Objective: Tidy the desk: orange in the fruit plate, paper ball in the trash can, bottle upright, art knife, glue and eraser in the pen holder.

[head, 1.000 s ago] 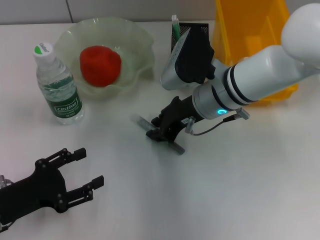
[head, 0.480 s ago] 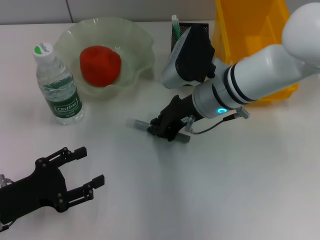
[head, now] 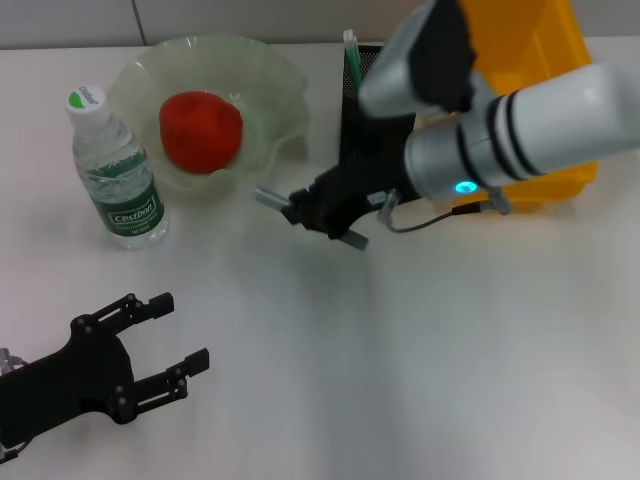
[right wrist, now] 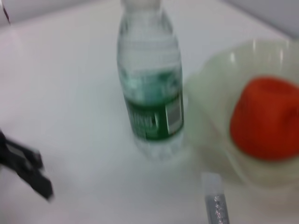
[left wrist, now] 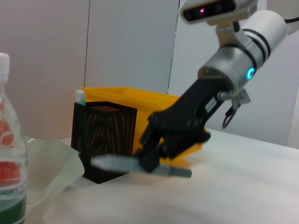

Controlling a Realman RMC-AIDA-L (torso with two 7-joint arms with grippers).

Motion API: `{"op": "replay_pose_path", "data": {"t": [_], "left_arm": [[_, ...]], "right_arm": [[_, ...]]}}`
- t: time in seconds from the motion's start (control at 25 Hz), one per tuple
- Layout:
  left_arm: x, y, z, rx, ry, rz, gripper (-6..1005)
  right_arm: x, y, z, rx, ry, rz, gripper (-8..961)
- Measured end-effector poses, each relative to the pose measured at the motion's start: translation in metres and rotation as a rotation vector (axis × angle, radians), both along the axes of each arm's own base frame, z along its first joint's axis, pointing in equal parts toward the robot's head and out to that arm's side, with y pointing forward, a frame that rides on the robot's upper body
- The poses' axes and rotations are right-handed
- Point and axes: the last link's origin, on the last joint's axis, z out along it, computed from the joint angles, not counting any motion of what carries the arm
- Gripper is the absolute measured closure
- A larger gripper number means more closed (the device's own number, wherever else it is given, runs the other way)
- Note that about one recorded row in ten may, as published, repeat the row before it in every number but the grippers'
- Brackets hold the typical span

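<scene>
The right gripper (head: 322, 213), clamped on the art knife (head: 310, 218) beside the pen holder (head: 372, 90), could let it pivot (off-centre hold).

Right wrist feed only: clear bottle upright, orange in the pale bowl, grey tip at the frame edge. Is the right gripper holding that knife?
Observer: Yes. The right gripper is shut on the grey art knife mid-length, holding it above the white table.
Operator: Where's the pen holder?
Observer: The black mesh pen holder stands just behind the gripper, beside the yellow bin.
Operator: Left arm?
Observer: The left gripper is open, parked low at the table's near left.
</scene>
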Motion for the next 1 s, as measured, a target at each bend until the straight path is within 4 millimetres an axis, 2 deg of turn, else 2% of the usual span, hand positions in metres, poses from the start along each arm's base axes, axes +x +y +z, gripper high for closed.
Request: {"op": "replay_pose_path", "data": {"t": [0.16,0.36,0.76,1.0], "left_arm": [[0.001,0.0,0.0,0.0,-0.001,-0.003,199],[0.001,0.001,0.001,0.0,-0.003,-0.007,199],[0.003,0.004,0.003,-0.003,-0.01,-0.01,200],[0.004,0.003,0.003,-0.007,-0.017,-0.015,200]], "right_arm": [[0.002,-0.001,0.017,-0.016,0.169,-0.034,824],[0.023,0.002,0.036,-0.007,0.412,-0.188,826],[0.052,0.005,0.066,0.072,0.726,-0.434,829],[0.064,0.013,0.081,0.165,0.812,-0.502,831]]}}
